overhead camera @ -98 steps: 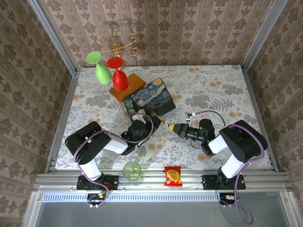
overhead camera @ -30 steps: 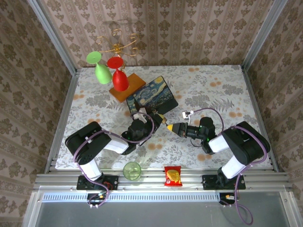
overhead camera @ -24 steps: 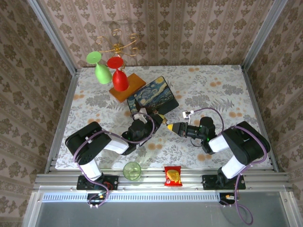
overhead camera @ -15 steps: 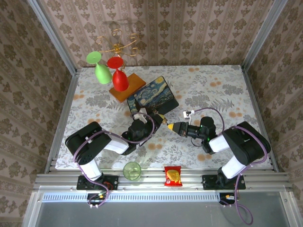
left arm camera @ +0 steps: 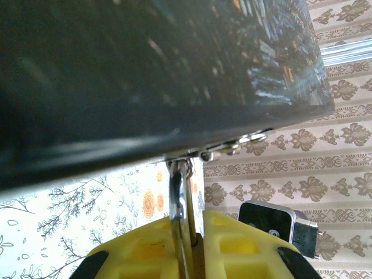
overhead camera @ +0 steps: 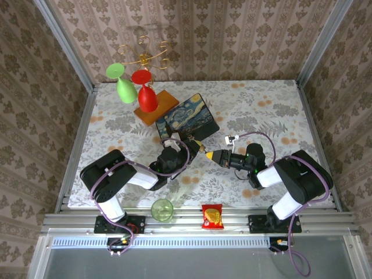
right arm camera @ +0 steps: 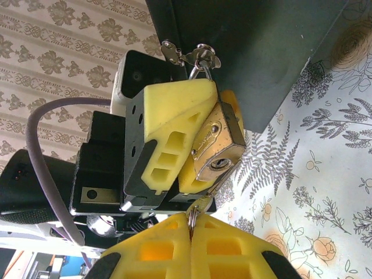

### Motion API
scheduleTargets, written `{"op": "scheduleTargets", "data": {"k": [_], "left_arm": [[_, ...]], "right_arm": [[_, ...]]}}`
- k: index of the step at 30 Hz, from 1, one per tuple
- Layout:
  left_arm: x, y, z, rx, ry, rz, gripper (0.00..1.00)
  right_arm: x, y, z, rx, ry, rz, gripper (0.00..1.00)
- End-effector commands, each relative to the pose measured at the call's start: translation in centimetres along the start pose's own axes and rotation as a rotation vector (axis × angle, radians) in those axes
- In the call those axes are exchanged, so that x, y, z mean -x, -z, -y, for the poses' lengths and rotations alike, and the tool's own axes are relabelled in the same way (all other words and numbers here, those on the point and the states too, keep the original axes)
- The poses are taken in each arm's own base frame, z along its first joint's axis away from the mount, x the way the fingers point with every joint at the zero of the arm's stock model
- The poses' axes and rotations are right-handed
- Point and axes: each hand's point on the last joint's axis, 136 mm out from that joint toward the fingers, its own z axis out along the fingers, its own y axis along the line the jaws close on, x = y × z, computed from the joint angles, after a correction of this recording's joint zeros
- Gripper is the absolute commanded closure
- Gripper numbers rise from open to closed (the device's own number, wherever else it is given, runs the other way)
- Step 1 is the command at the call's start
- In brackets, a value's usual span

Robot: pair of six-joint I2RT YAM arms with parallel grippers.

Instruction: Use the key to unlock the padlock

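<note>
Top view, left to right. A strip of bare floral cloth runs between the table's (overhead camera: 273, 110) left edge and the left arm (overhead camera: 125, 174). At the far left corner a green glass (overhead camera: 125, 88) and a red glass (overhead camera: 147, 97) hang from a gold rack (overhead camera: 143, 57), over a wooden block (overhead camera: 163, 104). A green cup (overhead camera: 162, 209) stands on the near rail (overhead camera: 244, 220), just beside the left arm's base.

Centre. The painted blue box (overhead camera: 189, 118) sits at an angle, touching the wooden block. The left gripper (overhead camera: 193, 143) is at the box's near edge. In the left wrist view that edge crosses the frame as a dark slanted band. The silver shackle (left arm camera: 181, 195) drops from it and passes between the yellow fingers (left arm camera: 139, 253).

The right wrist view shows the padlock (right arm camera: 218, 142) hanging by its shackle from the hasp (right arm camera: 197, 55) on the box's edge. Its keyhole face is turned down toward the camera. The left jaws are clamped on the brass body.

The right gripper (overhead camera: 209, 156) lies just beside the left one, tip to tip. Its jaws are pressed together on the key (right arm camera: 192, 218), a thin sliver in the seam between the fingers, just below the keyhole. Whether the key has entered cannot be told.

Right. A snack packet (overhead camera: 212, 216) rests on the near rail. The right arm (overhead camera: 296, 174) is folded at the near right corner. Beyond it, bare cloth reaches to the far and right edges.
</note>
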Motion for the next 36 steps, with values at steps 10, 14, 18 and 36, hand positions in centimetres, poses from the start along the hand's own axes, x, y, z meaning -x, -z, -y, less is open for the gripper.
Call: {"op": "scheduleTargets", "data": {"k": [10, 14, 18, 36], "left_arm": [[0.3, -0.5, 3.7, -0.138, 0.040, 0.014, 1.00], [0.3, -0.6, 3.6, -0.135, 0.043, 0.017, 1.00], [-0.1, -0.8, 3.6, -0.137, 0.054, 0.007, 1.00], [-0.2, -0.1, 5.3, -0.181, 0.094, -0.008, 1.00]], "right_arm": [[-0.3, 0.3, -0.9, 0.027, 0.041, -0.006, 1.00], [-0.4, 0.4, -0.8, 0.024, 0.042, -0.006, 1.00], [-0.3, 0.4, -0.8, 0.024, 0.051, -0.004, 1.00], [0.5, 1.4, 0.5, -0.009, 0.055, 0.027, 1.00]]}}
